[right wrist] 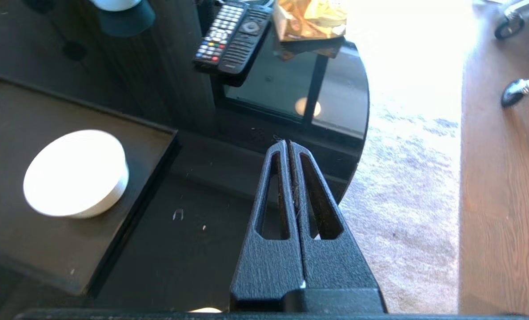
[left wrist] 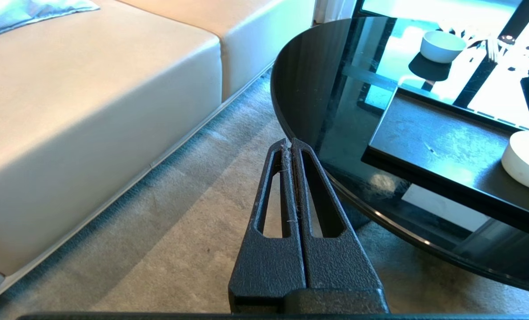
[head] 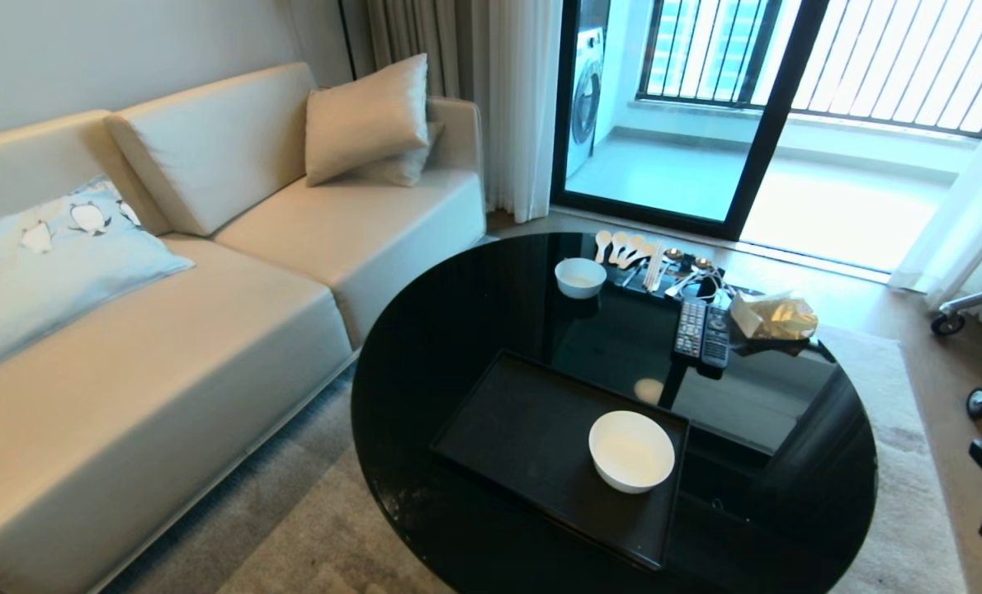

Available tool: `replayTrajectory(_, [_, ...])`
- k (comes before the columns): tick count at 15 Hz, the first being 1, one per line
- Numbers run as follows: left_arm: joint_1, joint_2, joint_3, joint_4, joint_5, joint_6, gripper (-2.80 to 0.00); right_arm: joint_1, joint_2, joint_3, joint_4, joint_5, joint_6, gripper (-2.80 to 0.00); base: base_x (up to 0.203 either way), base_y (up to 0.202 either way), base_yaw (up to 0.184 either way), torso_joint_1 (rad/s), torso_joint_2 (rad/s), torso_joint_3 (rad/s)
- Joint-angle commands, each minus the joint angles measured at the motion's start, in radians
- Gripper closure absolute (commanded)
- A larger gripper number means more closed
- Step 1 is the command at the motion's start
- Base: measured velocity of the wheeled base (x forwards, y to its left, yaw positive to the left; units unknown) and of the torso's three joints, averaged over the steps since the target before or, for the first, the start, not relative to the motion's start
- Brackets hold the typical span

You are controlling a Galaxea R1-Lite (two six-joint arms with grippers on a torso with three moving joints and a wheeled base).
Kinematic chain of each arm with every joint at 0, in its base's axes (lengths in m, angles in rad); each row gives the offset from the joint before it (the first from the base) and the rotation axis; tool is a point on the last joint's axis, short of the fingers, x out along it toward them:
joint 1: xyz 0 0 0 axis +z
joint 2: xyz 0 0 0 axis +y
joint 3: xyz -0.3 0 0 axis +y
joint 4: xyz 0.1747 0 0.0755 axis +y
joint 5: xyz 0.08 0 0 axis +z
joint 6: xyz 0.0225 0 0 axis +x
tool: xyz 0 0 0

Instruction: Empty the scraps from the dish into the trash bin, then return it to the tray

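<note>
Black round surface by sofa: dish sits empty on tray. We judge task finished. Both our tools, left and right, closed, empty.

Dish: smooth white, ceramic-looking, faint sheen. Tray: matt black, finely scuffed. Tabletop: glossy black glass, mirror reflections. Left gripper, right gripper: black plastic, grainy texture. Sofa: smooth cream leather-like. Rug: short grey pile. Floor: wood grain, satin. Snack bag: crinkled shiny film, far right edge of tabletop.
</note>
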Motion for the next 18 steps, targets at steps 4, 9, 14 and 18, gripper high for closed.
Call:
replayTrajectory(4, [0.0,0.0,0.0,0.0,0.0,-0.001,0.0,0.022,-0.329,0.023,0.221,0.046,-0.047,0.0,0.0,0.0,0.0,0.0,0.0,0.0])
replayTrajectory(9, [0.0,0.0,0.0,0.0,0.0,-0.002,0.0,0.153,-0.388,0.023,0.364,-0.042,-0.056,0.0,0.0,0.0,0.0,0.0,0.0,0.0])
replayTrajectory(14, [0.0,0.0,0.0,0.0,0.0,-0.001,0.0,0.153,-0.631,0.023,0.591,-0.066,-0.054,0.0,0.0,0.0,0.0,0.0,0.0,0.0])
replayTrajectory(18, [0.0,0.0,0.0,0.0,0.0,-0.002,0.0,0.146,-0.82,0.014,0.757,-0.01,-0.052,0.0,0.0,0.0,0.0,0.0,0.0,0.0])
